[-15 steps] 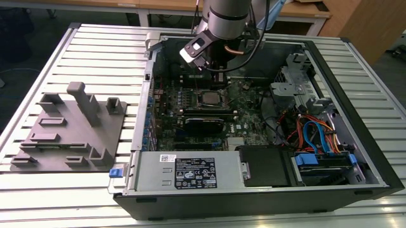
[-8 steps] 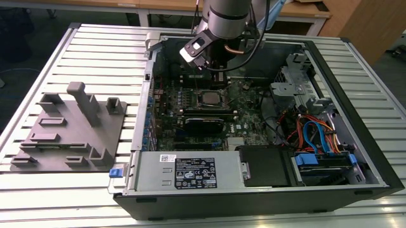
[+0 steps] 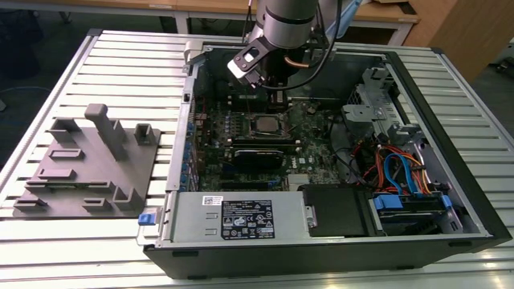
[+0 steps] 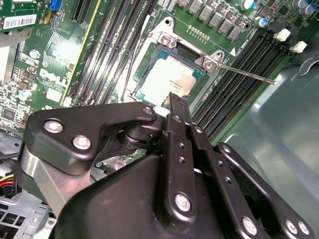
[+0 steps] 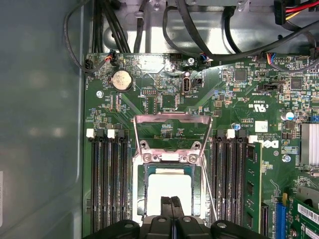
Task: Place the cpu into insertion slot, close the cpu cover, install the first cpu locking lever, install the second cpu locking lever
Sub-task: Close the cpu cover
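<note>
**Claw clenched over seated cpu, cover open**

Gripper point(image 5: 172, 200) has its fingers pressed together with nothing held, tips over the cpu point(image 5: 162, 186); contact unclear. Cpu lies flat in the slot point(image 5: 144, 191). Beyond it, the cover point(image 5: 172, 117) is swung open, off the slot. One lever point(image 4: 246, 73) juts out free beside the slot. All this sits on the green board point(image 5: 239, 99) in the open case point(image 3: 459, 114).

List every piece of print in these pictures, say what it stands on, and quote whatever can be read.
Little can be quoted.
Large black label on the grey metal box: fine print and symbols, too small to read.
Small sticker beside it: too small.
Barcode sticker on the motherboard: digits too small.
White board lettering: "DELL"; the rest too small to quote reliably.
cpu: glare, nothing legible.
</note>
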Robot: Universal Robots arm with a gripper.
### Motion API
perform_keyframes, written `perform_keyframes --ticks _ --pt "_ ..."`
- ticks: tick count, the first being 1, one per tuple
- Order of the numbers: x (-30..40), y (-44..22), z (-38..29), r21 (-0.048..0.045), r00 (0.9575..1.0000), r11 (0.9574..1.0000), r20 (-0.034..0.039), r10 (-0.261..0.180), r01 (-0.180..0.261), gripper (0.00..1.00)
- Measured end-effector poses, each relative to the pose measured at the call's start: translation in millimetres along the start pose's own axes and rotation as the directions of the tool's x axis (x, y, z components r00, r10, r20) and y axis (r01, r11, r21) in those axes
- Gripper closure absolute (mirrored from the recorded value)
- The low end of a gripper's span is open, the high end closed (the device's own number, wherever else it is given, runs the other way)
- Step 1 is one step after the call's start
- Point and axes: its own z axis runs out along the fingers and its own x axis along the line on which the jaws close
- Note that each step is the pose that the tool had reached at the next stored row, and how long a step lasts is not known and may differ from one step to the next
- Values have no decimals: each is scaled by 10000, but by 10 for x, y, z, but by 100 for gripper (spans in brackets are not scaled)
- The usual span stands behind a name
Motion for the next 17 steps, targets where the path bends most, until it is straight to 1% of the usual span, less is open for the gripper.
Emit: perform_keyframes --ticks 5,13,17 --pt "0 0 -10 2 10000 10000 2 0 0 90" --pt "1 -1 -52 0 10000 10000 0 0 0 90" --pt "1 -1 -54 0 10000 10000 0 0 0 90"
